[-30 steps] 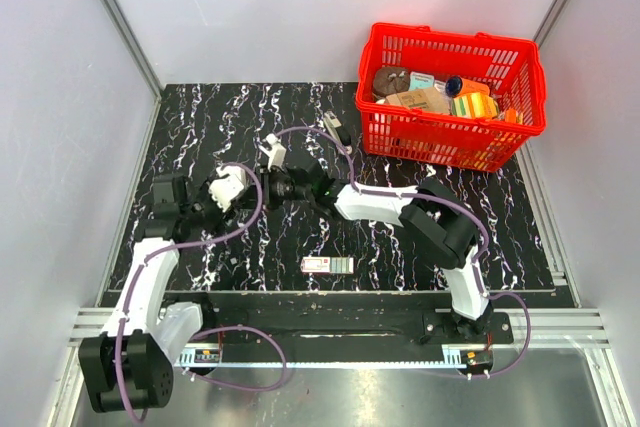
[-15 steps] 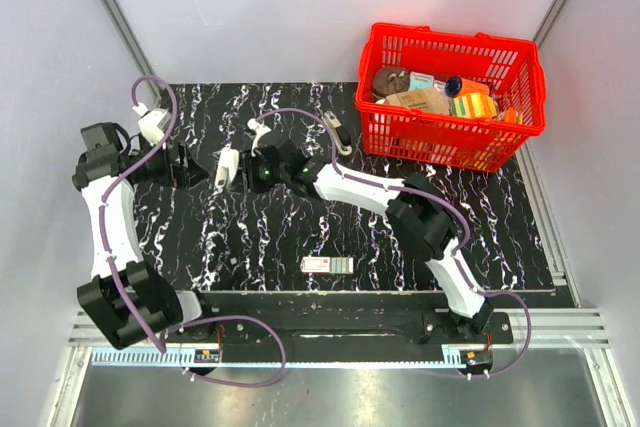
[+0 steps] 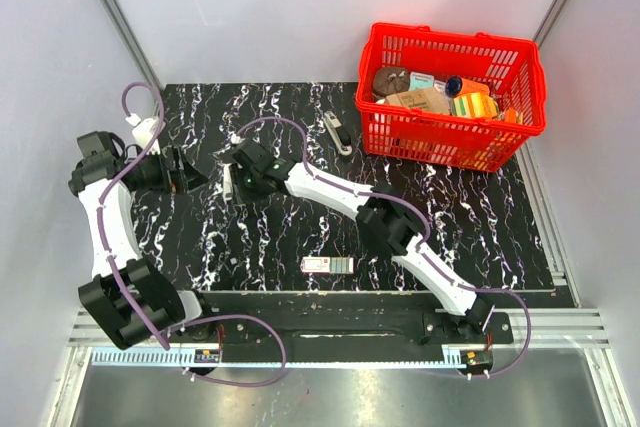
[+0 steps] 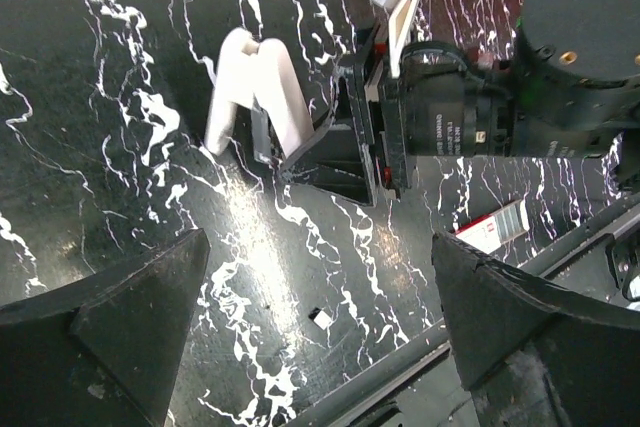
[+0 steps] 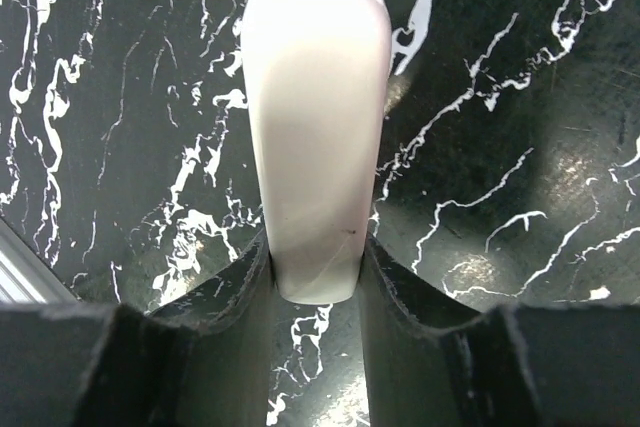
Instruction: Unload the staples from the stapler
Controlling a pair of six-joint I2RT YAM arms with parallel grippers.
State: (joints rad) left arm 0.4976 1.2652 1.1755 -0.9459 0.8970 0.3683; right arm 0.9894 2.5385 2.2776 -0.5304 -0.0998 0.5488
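Note:
The white stapler (image 3: 228,181) is at the table's left middle, its two slim arms spread in a V in the left wrist view (image 4: 255,87). My right gripper (image 3: 240,173) is shut on the free end of one of its arms, and the white body sits pinched between both fingers (image 5: 315,147). The right gripper also shows in the left wrist view (image 4: 335,147). My left gripper (image 3: 188,171) is wide open and empty, just left of the stapler and apart from it (image 4: 318,239). I cannot tell whether the stapler touches the table.
A small flat red-and-green labelled box (image 3: 327,265) lies near the front edge. A red basket (image 3: 455,150) with several items stands at the back right. A dark metal tool (image 3: 336,133) lies left of the basket. A tiny white scrap (image 4: 320,318) lies under the left gripper.
My right arm has stretched left, carrying the stapler with it. My left arm swung out from the middle to the left side and now faces the stapler, open.

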